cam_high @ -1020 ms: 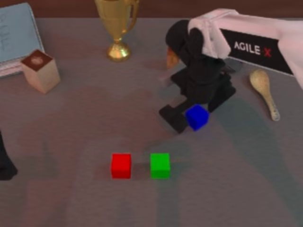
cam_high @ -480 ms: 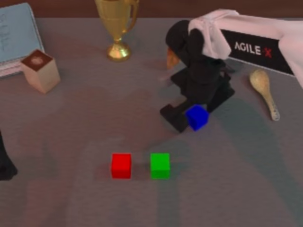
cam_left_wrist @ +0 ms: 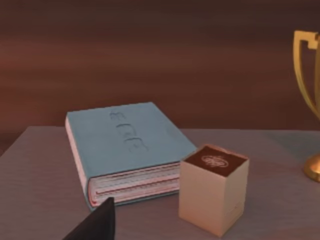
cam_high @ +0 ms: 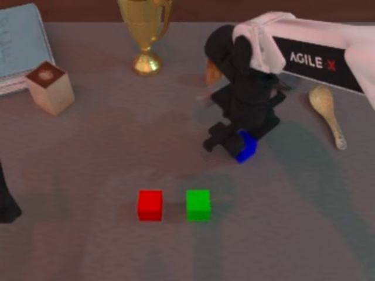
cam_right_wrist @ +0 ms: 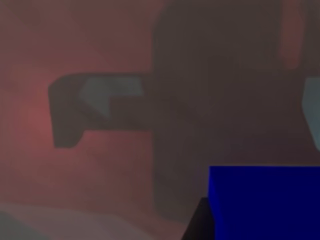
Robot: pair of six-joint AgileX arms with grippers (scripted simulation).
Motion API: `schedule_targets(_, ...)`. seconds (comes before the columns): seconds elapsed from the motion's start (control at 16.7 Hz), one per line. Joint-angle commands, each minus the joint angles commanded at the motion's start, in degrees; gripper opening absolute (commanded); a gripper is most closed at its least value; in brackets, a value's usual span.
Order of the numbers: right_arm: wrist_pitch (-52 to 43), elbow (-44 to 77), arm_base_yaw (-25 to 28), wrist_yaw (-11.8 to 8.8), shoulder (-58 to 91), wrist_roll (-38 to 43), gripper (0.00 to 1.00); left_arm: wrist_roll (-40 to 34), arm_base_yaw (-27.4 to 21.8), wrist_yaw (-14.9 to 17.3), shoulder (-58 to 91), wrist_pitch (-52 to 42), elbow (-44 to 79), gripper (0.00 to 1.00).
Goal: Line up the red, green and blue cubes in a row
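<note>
Blue cube [cam_high: 246, 146] gripped by the right gripper [cam_high: 234, 142]
The jaws are clenched on its sides, with it still on the worktop [cam_high: 281, 234]; left jaws' state cannot be told.

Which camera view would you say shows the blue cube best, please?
The top view: the blue cube sits at the right gripper, partly covered, behind the red-green pair. The right wrist view shows only a close, cropped blue face. The left wrist view shows none of it.

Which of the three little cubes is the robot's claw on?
The blue cube, under the right gripper. The red cube and green cube sit side by side, untouched.
</note>
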Motion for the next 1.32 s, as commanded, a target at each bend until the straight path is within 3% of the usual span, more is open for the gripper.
schedule_targets(0.12,0.0,0.0,0.0,0.0,0.0,0.0,0.0,0.0,0.0,0.0,0.0,0.0,0.0,1.0)
schedule_targets(0.66,-0.43,0.35,-0.1,-0.1,-0.93,0.09,0.0,0.0,0.0,0.0,0.0,0.0,0.0,1.0)
schedule_targets(1.08,-12.98,10.45,0.31,-0.13,-3.01,0.05,0.0,0.0,0.0,0.0,0.0,0.0,0.0,1.0)
schedule_targets(1.32,-14.29,11.66,0.35,-0.13,-3.48,0.03,0.0,0.0,0.0,0.0,0.0,0.0,0.0,1.0)
